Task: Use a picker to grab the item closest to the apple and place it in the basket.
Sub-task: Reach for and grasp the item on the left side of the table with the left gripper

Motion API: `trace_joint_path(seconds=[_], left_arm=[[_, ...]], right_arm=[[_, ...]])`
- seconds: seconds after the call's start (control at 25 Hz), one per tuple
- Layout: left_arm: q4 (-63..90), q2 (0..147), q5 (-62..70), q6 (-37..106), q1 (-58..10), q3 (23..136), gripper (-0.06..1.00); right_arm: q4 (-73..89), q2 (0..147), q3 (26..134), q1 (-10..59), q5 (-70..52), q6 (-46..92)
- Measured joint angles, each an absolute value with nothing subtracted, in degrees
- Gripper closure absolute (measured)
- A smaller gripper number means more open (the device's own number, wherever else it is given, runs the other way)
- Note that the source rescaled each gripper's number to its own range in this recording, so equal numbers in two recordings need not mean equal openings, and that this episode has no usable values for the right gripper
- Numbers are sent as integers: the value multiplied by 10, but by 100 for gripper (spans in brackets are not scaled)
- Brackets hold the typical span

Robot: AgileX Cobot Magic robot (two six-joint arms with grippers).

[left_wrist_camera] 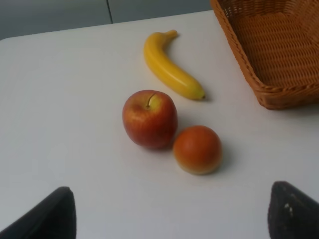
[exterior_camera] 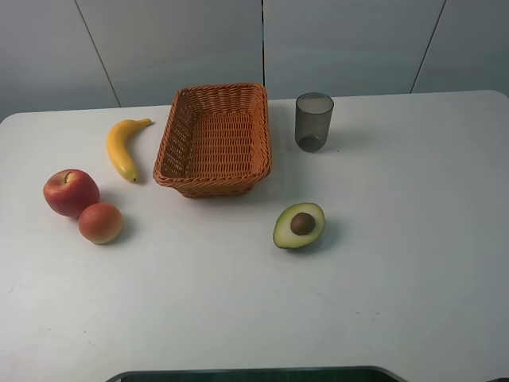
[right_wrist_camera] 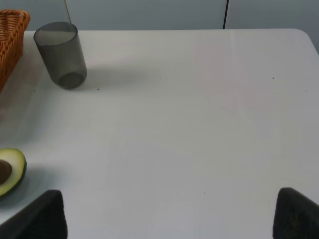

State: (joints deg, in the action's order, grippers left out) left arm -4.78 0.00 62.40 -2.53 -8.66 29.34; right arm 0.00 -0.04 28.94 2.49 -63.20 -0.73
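Dark fingertips (left_wrist_camera: 47, 216) of the left end effector (left_wrist_camera: 169, 219), spread wide and gripping nothing, frame a quiet scene on the white bench (exterior_camera: 398, 278). Straight ahead of that end effector, near it and roughly centred between the lines of its fingers, sits the orange-red fruit (left_wrist_camera: 197, 149), the item nearest the apple (left_wrist_camera: 149, 119). The two are touching or all but touching, with the apple just beyond the fruit and toward the robot's left. Farther ahead lies a banana (left_wrist_camera: 169, 67). Ahead and to the end effector's right stands the wicker basket (exterior_camera: 211, 187), which holds nothing.

The right end effector (right_wrist_camera: 169, 219), its fingers likewise apart and empty, hangs over bare bench. An avocado half (right_wrist_camera: 11, 169) lies near, off to its left, and a smoky grey cup (right_wrist_camera: 61, 55) stands upright well ahead on the same side. Neither end effector shows in the high view.

By every sign the job is at its very start: the fruit is not grasped, not lifted, and the basket waits unfilled. All of the work appears to remain. The left end effector must come down around the fruit, close on it, carry it rightward over the basket's rim and let go. The awkward spot looks to be where fruit meets apple, which leaves little room for a finger.
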Motion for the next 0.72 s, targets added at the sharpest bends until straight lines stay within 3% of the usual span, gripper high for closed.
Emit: trace_joint_path(seconds=[0.2,0.72], left_arm=[[-61,50,623,-25,-87,293,-6],[-41,508,540,-54,-87,395,-6]], right_arm=[[0,0,289,25,-632,-7],[0,0,289,25,-632,-7]])
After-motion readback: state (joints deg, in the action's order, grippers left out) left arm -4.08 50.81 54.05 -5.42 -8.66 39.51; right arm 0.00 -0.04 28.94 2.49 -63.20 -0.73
